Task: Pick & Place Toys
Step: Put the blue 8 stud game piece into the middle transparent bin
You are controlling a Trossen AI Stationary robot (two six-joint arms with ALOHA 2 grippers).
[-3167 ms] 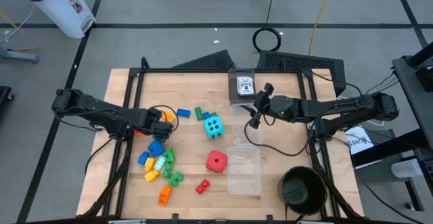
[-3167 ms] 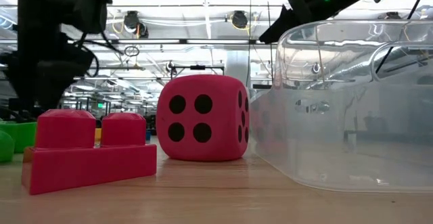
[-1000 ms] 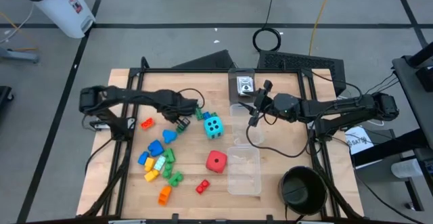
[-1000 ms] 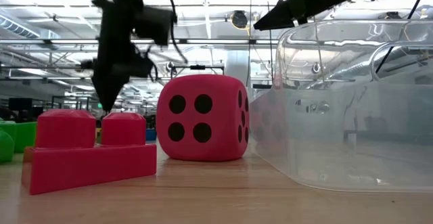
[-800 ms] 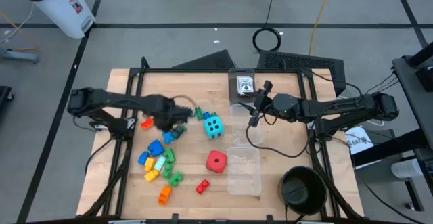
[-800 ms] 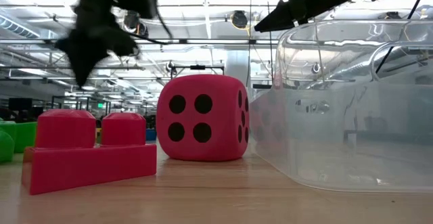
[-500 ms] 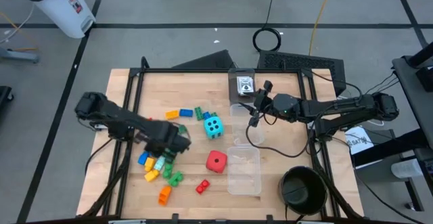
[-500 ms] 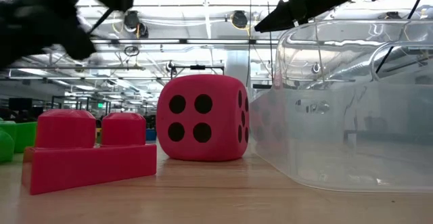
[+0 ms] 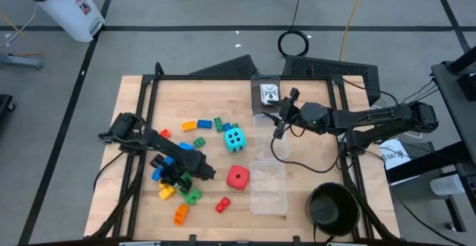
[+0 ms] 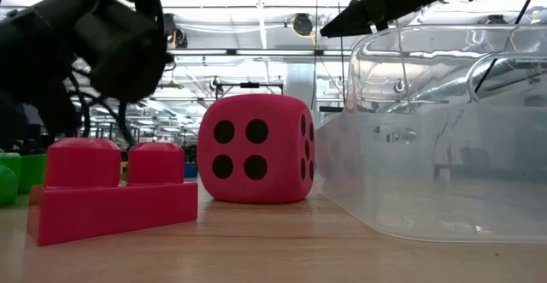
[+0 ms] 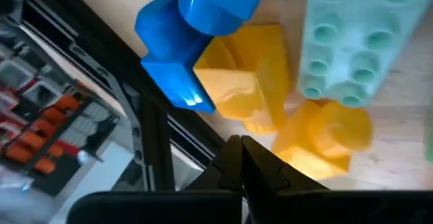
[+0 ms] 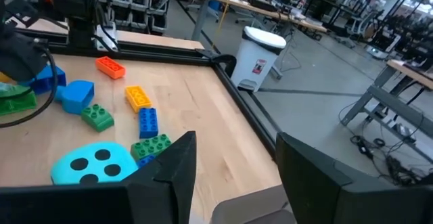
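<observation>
Loose bricks lie in a pile at the table's near left: blue, yellow and pale cyan. More bricks lie farther back. A cyan die, a red die and a red brick rest on the wood. My left gripper is shut, low over the pile. My right gripper is open and empty, hovering over the far clear box. My left gripper's shut fingertips point down right beside a yellow brick of the pile. I cannot tell whether they touch it.
A clear box stands near the red die, another at the far edge holds a card. A black bowl sits at the near right. A black frame rail runs along the left side.
My left gripper has swept from beside the cyan die toward the table's near edge and is now over the brick pile. The yellow-and-blue brick and a green brick that the arm covered now show.
</observation>
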